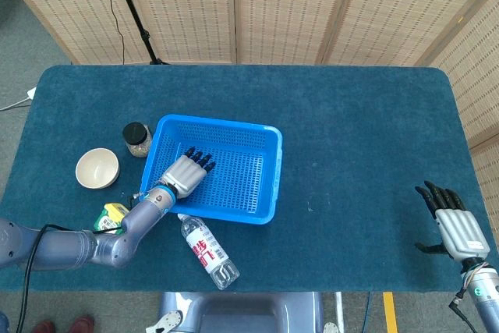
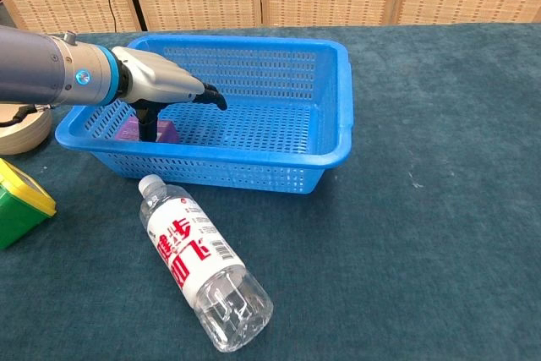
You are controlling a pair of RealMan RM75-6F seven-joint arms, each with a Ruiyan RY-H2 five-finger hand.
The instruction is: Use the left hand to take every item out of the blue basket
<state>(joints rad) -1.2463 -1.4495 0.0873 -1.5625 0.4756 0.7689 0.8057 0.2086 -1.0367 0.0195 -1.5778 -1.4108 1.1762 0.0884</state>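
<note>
The blue basket (image 1: 234,193) (image 2: 279,145) stands left of the table's middle. A small purple box (image 2: 166,131) lies in its near left corner. My left hand (image 1: 186,173) (image 2: 159,85) is lowered inside the basket right over the box, fingers stretched toward the basket's middle. Its thump points down past the box's near side; nothing is clasped. In the head view the hand hides the box. My right hand (image 1: 453,226) hovers at the table's front right, fingers spread and empty; the chest view does not show it.
A clear water bottle (image 1: 209,251) (image 2: 203,272) lies on the cloth just in front of the basket. Left of the basket are a dark-lidded jar (image 1: 137,138), a cream bowl (image 1: 97,168) (image 2: 21,128) and a green-yellow container (image 1: 109,216) (image 2: 17,205).
</note>
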